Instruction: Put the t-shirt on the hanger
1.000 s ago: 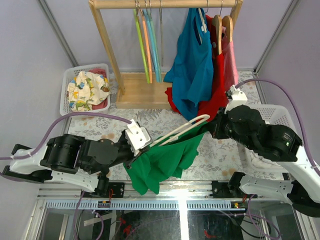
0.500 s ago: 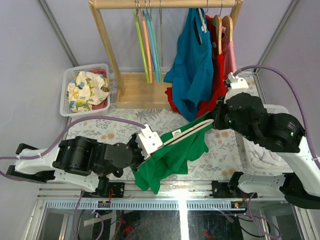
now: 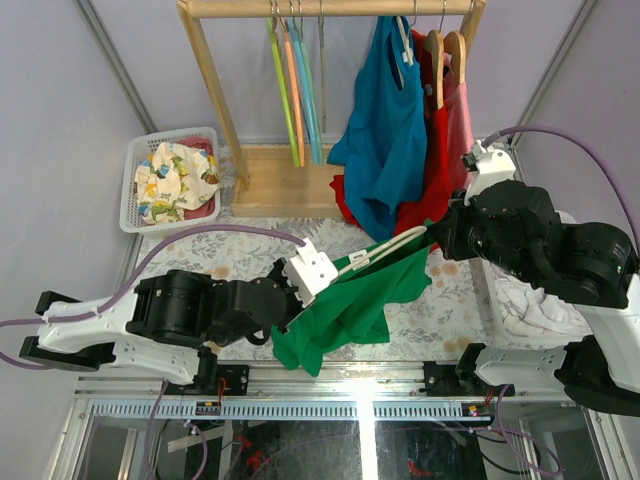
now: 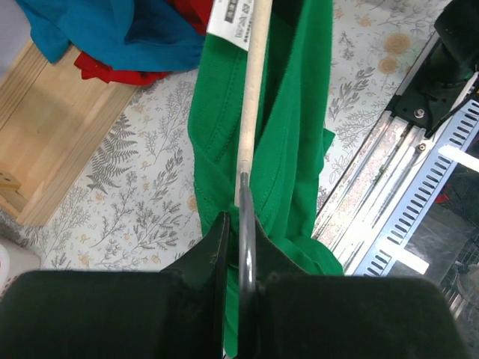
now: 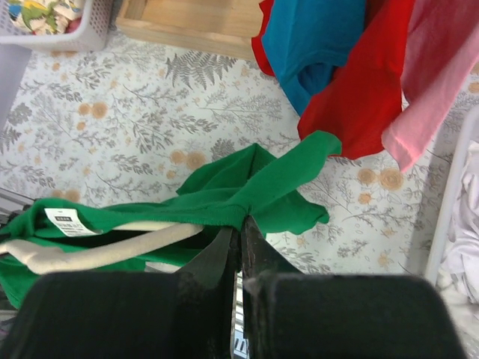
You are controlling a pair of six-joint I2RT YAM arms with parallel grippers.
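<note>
The green t-shirt (image 3: 345, 300) hangs between my two grippers above the table, draped over the pale beige hanger (image 3: 392, 246). My left gripper (image 3: 318, 272) is shut on the hanger's silver wire hook (image 4: 245, 217); the hanger's arm (image 4: 254, 82) runs away from it through the shirt (image 4: 296, 142). My right gripper (image 3: 437, 238) is shut on a bunched edge of the t-shirt (image 5: 247, 198), near the far end of the hanger (image 5: 112, 243). The shirt's white label (image 5: 66, 221) shows by the neck.
A wooden rack (image 3: 300, 8) at the back holds green, orange and blue hangers (image 3: 295, 90), a blue garment (image 3: 385, 130) and a red garment (image 3: 440, 150). A white basket of cloth (image 3: 172, 178) stands back left. A white bin (image 3: 545, 290) with cloth is at right.
Both arms have carried the hanger and t-shirt rightward and a little toward the rack. The shirt is about as far along the hanger as before and hangs no more bunched.
</note>
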